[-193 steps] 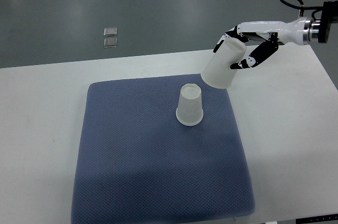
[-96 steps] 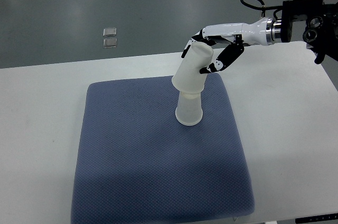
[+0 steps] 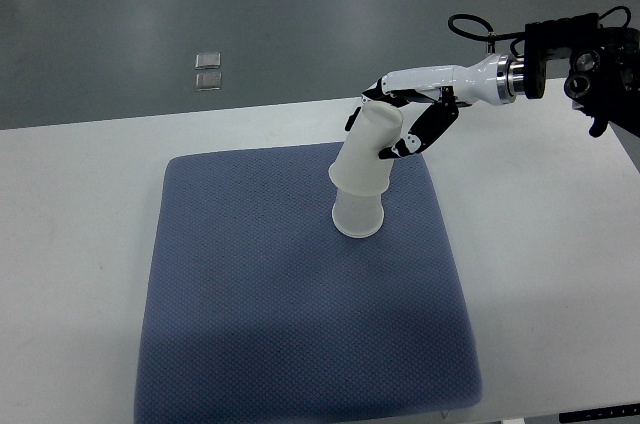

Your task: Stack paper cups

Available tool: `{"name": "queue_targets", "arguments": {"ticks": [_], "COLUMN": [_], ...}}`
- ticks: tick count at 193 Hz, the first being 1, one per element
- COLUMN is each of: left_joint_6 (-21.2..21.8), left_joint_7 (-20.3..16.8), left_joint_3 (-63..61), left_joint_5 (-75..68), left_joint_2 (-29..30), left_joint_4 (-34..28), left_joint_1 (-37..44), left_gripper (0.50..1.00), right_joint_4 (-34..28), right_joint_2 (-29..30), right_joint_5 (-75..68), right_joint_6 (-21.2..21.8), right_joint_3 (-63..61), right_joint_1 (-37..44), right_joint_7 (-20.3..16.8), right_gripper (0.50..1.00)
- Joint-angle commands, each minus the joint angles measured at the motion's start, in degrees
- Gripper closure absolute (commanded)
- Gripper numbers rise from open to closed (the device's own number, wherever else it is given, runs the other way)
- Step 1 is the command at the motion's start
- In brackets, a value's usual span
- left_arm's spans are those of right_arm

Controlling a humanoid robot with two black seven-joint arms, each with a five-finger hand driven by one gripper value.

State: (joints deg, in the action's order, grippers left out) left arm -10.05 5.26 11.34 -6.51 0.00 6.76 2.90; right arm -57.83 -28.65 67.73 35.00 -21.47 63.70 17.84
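The blue mat [image 3: 300, 294] lies bare from 6 to 9 o'clock of the standing cup [image 3: 358, 215]; at 1 o'clock the right hand [image 3: 400, 122] and its tilted cup [image 3: 367, 149] block the way; white table [image 3: 80, 234] is free at 9.

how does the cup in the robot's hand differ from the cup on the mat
The held cup is tilted and gripped by the right hand; the lower cup stands upright, upside down, on the blue mat. The held cup is partly hidden by the fingers; the lower cup's top is covered by it. Both are white paper cups, mouth down.
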Motion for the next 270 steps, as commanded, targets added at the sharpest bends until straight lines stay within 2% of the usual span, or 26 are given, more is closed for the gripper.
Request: {"name": "queue_targets", "arguments": {"ticks": [1,11,24,41,95,112,131,161,181,192,222,244,270], "left_joint_6": [0.0,-0.1,0.0,0.0,-0.1,-0.1,0.0,-0.1,0.0,0.0,-0.1,-0.1,0.0], "left_joint_7": [0.0,0.0,0.0,0.0,0.0,0.0,0.0,0.0,0.0,0.0,0.0,0.0,0.0], "left_joint_3": [0.0,0.0,0.0,0.0,0.0,0.0,0.0,0.0,0.0,0.0,0.0,0.0,0.0], "left_joint_5": [0.0,-0.1,-0.1,0.0,0.0,0.0,0.0,0.0,0.0,-0.1,-0.1,0.0,0.0], "left_joint_2": [0.0,0.0,0.0,0.0,0.0,0.0,0.0,0.0,0.0,0.0,0.0,0.0,0.0], "left_joint_4": [0.0,-0.1,0.0,0.0,-0.1,0.0,0.0,0.0,0.0,0.0,0.0,-0.1,-0.1], "left_joint_1": [0.0,0.0,0.0,0.0,0.0,0.0,0.0,0.0,0.0,0.0,0.0,0.0,0.0], "left_gripper": [0.500,0.500,0.500,0.500,0.500,0.500,0.500,0.500,0.500,0.500,0.500,0.500,0.500], "right_joint_4": [0.0,0.0,0.1,0.1,1.7,4.8,10.0,18.2,21.6,22.7,22.9,22.9,22.9], "right_joint_2": [0.3,0.9,1.8,2.0,2.2,2.1,3.0,5.4,7.1,7.9,9.8,10.8,11.2], "right_joint_5": [0.0,0.0,0.0,-0.1,-3.0,-9.2,-20.6,-43.7,-53.7,-58.1,-71.9,-77.3,-80.4], "right_joint_6": [0.0,0.0,0.0,0.0,0.0,0.0,0.0,-0.1,-0.3,-1.8,-10.3,-11.8,-11.4], "right_joint_3": [1.0,1.1,1.1,1.0,-0.7,-1.2,-1.1,-0.9,-1.0,-1.0,-0.8,-0.9,-1.0], "right_joint_1": [-0.2,-0.2,-0.8,-1.0,-1.7,-3.8,-5.4,-6.7,-6.7,-6.7,-8.4,-9.0,-9.6], "right_joint_7": [0.0,0.0,0.0,0.0,0.0,-0.4,-3.7,-12.3,-16.0,-17.1,-18.6,-19.6,-19.3], "right_gripper": [0.714,0.691,0.607,0.577,0.576,0.576,0.579,0.579,0.576,0.579,0.579,0.576,0.576]}}
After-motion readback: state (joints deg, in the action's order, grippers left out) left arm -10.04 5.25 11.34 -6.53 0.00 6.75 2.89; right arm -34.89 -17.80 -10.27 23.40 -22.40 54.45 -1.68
